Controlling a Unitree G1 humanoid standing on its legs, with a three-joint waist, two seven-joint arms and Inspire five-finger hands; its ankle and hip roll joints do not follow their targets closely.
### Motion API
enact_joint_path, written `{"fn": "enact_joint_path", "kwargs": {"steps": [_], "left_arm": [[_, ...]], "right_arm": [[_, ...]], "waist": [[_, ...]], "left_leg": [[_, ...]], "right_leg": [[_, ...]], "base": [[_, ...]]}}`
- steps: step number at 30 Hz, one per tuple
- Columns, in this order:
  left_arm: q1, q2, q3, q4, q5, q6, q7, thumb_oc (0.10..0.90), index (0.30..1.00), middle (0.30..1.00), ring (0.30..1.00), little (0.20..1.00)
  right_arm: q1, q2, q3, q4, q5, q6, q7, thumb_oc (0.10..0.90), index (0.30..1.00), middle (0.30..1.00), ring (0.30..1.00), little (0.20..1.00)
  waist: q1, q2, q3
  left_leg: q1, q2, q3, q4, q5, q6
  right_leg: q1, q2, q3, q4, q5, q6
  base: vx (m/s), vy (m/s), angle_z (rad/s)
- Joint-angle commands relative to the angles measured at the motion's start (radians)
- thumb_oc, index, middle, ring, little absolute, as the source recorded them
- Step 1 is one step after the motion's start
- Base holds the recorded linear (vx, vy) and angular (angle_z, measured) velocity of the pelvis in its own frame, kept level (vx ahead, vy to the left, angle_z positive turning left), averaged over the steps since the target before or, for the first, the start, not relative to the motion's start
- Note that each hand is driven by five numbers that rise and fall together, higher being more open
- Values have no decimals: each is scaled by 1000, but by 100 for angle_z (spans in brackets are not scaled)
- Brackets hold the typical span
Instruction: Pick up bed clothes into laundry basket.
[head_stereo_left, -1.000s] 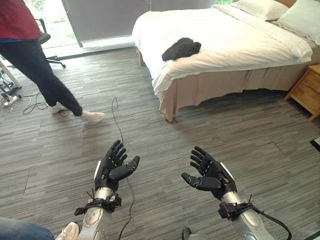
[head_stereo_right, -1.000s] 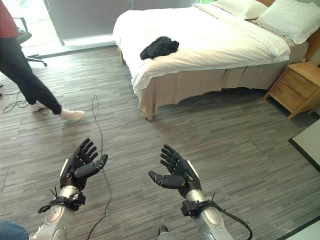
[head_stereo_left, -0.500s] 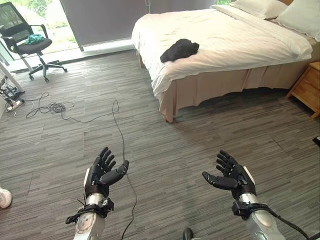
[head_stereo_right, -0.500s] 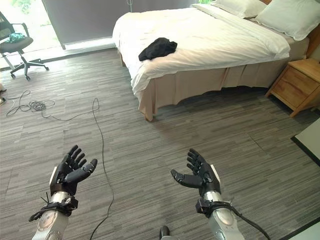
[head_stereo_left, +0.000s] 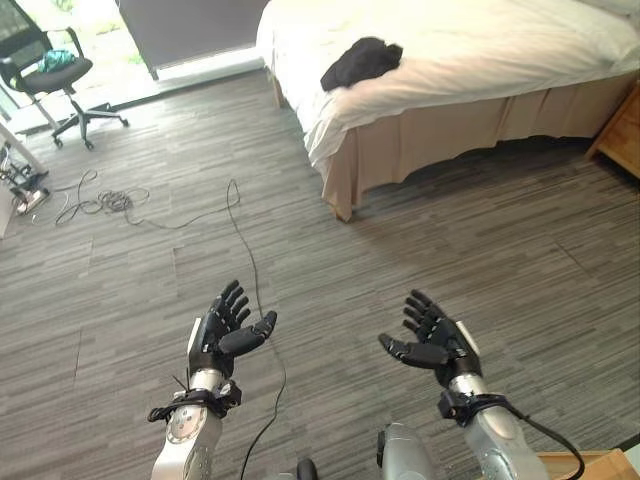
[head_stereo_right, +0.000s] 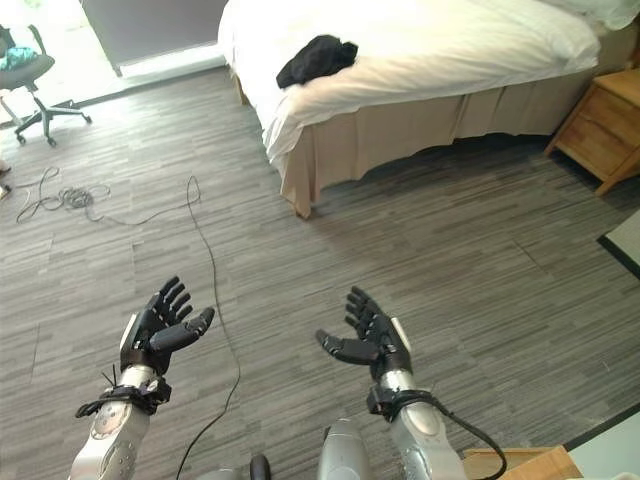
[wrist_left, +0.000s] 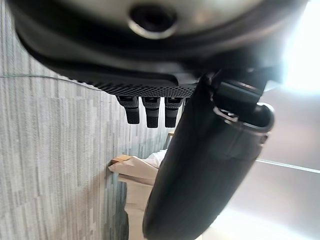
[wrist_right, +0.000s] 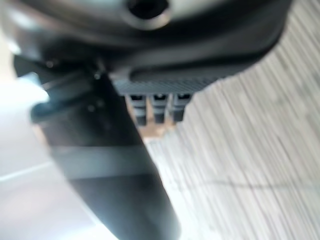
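Left eye view: my left hand (head_stereo_left: 228, 323) and right hand (head_stereo_left: 432, 340) hang over bare floor (head_stereo_left: 120, 290), fingers spread, palms empty. Black garment (head_stereo_left: 361, 61) lies bunched near the bed's (head_stereo_left: 480, 50) corner, well apart from me. Approach step, I judge (no basket spotted). Next: walk closer, then reach over the mattress edge. Chair (head_stereo_left: 50, 75) stands by the window.

Both arms reach forward at a like height, palms turned toward each other and held apart. The left hand (head_stereo_left: 222, 328) is empty, its fingers (head_stereo_left: 232, 298) spread and nearly straight, thumb angled inward. The right hand (head_stereo_left: 437, 342) mirrors it, fingers (head_stereo_left: 417, 309) relaxed, thumb pointing toward the left hand, holding nothing.
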Motion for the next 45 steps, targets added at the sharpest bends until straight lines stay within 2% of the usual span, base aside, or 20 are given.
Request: {"fn": "enact_joint_path", "kwargs": {"steps": [1,4,6,7,8,11,13,14,17,20,21,24,29,30,31,32,35,38,40,45], "left_arm": [[-77,69,47,-112,8,-110,-14,800,900,900,900,900],[-122,86,37,-95,28,-119,-4,800,900,900,900,900],[-132,77,41,-111,9,-129,-13,800,900,900,900,900],[-118,60,29,-111,-11,-132,-24,800,900,900,900,900],[-117,60,29,-111,-11,-132,-24,800,900,900,900,900],[-125,21,25,-123,-109,-140,-13,800,900,900,900,900],[-148,14,9,-116,-158,-145,1,800,900,900,900,900],[-149,14,9,-115,-158,-145,1,800,900,900,900,900],[-140,-2,27,-88,-198,-148,17,800,900,900,900,900],[-110,20,60,-47,-163,-158,29,800,900,900,900,900],[-76,24,91,-31,-149,-164,36,800,900,900,900,900],[-52,18,126,-36,-129,-173,47,800,900,900,900,900],[-39,39,143,-68,-81,-170,27,800,900,900,900,900],[-36,36,132,-74,-65,-161,32,800,900,900,900,900],[-37,36,132,-74,-65,-161,32,800,900,900,900,900],[-67,68,107,-90,-12,-155,55,800,900,900,900,900],[-84,117,105,-125,35,-152,51,800,900,900,900,900],[-117,156,103,-140,57,-139,47,800,900,900,900,900],[-185,214,70,-161,86,-129,-2,800,900,900,900,900],[-315,308,44,-229,231,-105,-3,800,900,900,900,900]], "right_arm": [[-38,7,-72,-98,45,-98,13,800,900,900,900,900],[-25,8,-75,-96,44,-95,13,800,900,900,900,900],[-21,1,-73,-103,58,-93,32,800,900,900,900,900],[-16,-5,-63,-87,70,-93,35,800,900,900,900,900],[-16,-4,-63,-87,70,-93,35,800,900,900,900,900],[-60,-32,-34,-99,119,-117,25,800,900,900,900,900],[-83,-56,-26,-106,114,-130,-5,800,900,900,900,900],[-84,-55,-26,-106,114,-129,-5,800,900,900,900,900],[-101,-73,-32,-125,101,-126,-35,800,900,900,900,900],[-99,-68,-20,-157,110,-135,-5,800,900,900,900,900],[-100,-64,6,-159,86,-134,11,800,900,900,900,900],[-105,-55,24,-145,61,-128,19,800,900,900,900,900],[-52,-31,19,-165,27,-105,51,800,900,900,900,900],[-30,-11,28,-163,6,-97,54,800,900,900,900,900],[-30,-11,27,-163,6,-97,54,800,900,900,900,900],[-45,12,44,-167,30,-105,48,800,900,900,900,900],[-54,25,69,-168,16,-101,60,800,900,900,900,900],[-69,31,93,-159,19,-91,62,800,900,900,900,900],[-38,-5,78,-156,-13,-72,101,800,900,900,900,900],[-18,-18,57,-169,-10,-57,112,800,900,900,900,900]], "waist": [[-55,-22,-52],[-86,-18,-70],[-83,-22,-94],[-87,-4,-121],[-90,-8,-123],[-56,-28,-120],[-1,-71,-73],[-3,-73,-75],[48,-78,-59],[101,-59,-73],[141,-40,-78],[169,-32,-89],[156,-33,-132],[149,-59,-146],[152,-56,-149],[118,-42,-124],[86,-14,-106],[61,-6,-113],[7,-6,-115],[-18,-24,-147]], "left_leg": [[149,31,-115,-81,-108,-36],[250,74,-123,-104,-164,-77],[286,95,-127,-70,-176,-102],[255,148,-135,82,-72,-142],[251,145,-138,81,-68,-141],[8,179,-109,600,197,-162],[-199,199,-62,866,165,-118],[-204,197,-63,866,167,-117],[-383,193,-38,785,116,-116],[-401,195,-2,387,161,-123],[-375,143,-78,85,225,-130],[-382,117,-156,-99,275,-168],[-377,161,-32,-9,314,-153],[-364,142,10,53,259,-118],[-367,147,11,52,261,-118],[-303,133,44,50,213,-75],[-224,135,72,11,177,-57],[-162,132,102,-13,147,-66],[-102,102,77,-70,132,-72],[-64,68,32,-101,105,-77]], "right_leg": [[18,54,11,-380,82,16],[-2,50,-47,-559,156,48],[22,35,-116,-514,169,36],[54,80,-109,-467,139,-5],[53,75,-109,-469,142,-5],[183,120,-117,-460,62,-107],[322,156,-95,-501,-8,-166],[319,154,-97,-501,-7,-166],[416,164,-74,-536,-40,-156],[500,176,-38,-562,-85,-129],[565,192,12,-578,-125,-117],[650,192,71,-582,-176,-113],[686,130,105,-538,-219,-70],[627,62,96,-342,-136,-17],[622,65,100,-342,-133,-17],[485,47,120,-45,47,4],[364,7,48,41,61,-4],[335,-54,-79,-92,15,-16],[290,80,-24,-310,-61,-17],[346,86,53,-491,-20,-7]], "base": [[580,-131,50],[575,-150,54],[706,-273,29],[566,-249,42],[535,-260,49],[460,-381,41],[498,-499,-16],[433,-302,4],[436,-70,2],[709,131,-61],[642,211,-59],[635,127,-88],[591,233,-77],[530,278,-62],[652,402,-102],[277,216,-101],[277,266,-57],[331,230,-25],[495,183,13],[209,13,63]]}}
